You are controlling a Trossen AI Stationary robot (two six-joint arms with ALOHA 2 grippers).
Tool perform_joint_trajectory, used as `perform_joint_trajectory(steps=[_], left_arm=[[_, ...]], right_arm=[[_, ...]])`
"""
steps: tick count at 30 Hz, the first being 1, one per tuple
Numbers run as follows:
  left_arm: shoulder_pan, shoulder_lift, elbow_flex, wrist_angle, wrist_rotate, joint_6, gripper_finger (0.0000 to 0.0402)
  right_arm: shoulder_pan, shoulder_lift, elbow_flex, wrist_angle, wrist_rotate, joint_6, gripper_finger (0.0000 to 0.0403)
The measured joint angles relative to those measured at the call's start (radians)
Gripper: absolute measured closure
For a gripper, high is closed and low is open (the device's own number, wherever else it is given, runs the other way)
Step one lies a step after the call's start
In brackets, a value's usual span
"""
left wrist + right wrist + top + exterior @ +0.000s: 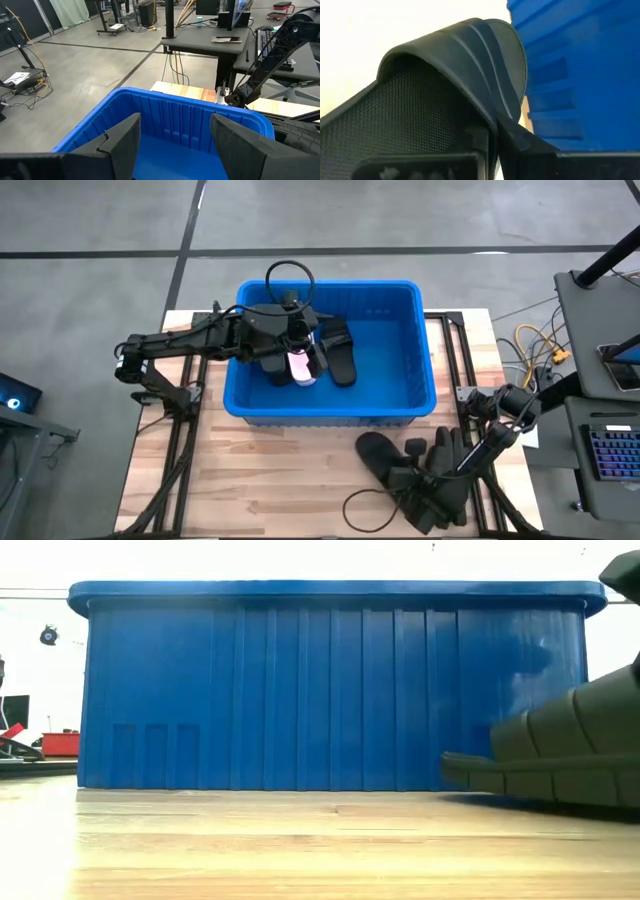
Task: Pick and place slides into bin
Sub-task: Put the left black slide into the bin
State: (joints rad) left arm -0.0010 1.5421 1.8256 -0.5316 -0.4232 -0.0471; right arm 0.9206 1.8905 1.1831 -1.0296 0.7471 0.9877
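A: What is seen on the bench [300,480]?

B: The blue bin [420,370] is set at its far middle. A black slide [338,352] and a pale pink slide [301,366] are seen inside it.

A: And the rest?

B: A pile of black slides [405,470] is left on the bench just in front of the bin.

A: The tools?

B: The left tool [175,145] is held open and empty above the bin. The right tool [495,145] is shut on a black slide's strap [470,55] at the pile.

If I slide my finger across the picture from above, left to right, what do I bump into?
Left arm → left gripper over the pink slide → black slide in the blue bin → right arm.
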Motion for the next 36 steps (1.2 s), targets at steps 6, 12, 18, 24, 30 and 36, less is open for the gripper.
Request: perform_joint_trajectory(steps=[6,12,18,24,30,36], left_arm=[[0.001,0.0,0.0,0.0,0.0,0.0,0.0178],[0.001,0.0,0.0,0.0,0.0,-0.001,0.0178],[-0.001,0.0,0.0,0.0,0.0,-0.001,0.0178],[-0.002,-0.014,0.005,-0.001,0.0,0.0,0.0178],[-0.001,-0.056,0.006,0.0,0.0,0.009,0.0178],[-0.001,-0.1,0.006,0.001,0.0,0.076,0.0178]], right_arm=[[-0.013,-0.073,0.049,0.016,-0.005,0.0,0.0392],[-0.046,-0.256,0.073,0.013,-0.001,-0.009,0.0393],[-0.061,-0.465,0.124,0.057,0.037,-0.023,0.0394],[-0.068,-0.612,0.2,0.072,0.22,-0.117,0.0394],[-0.168,-0.703,0.244,0.06,0.382,-0.293,0.0394],[-0.436,-0.743,0.248,0.045,0.362,-0.507,0.0394]])
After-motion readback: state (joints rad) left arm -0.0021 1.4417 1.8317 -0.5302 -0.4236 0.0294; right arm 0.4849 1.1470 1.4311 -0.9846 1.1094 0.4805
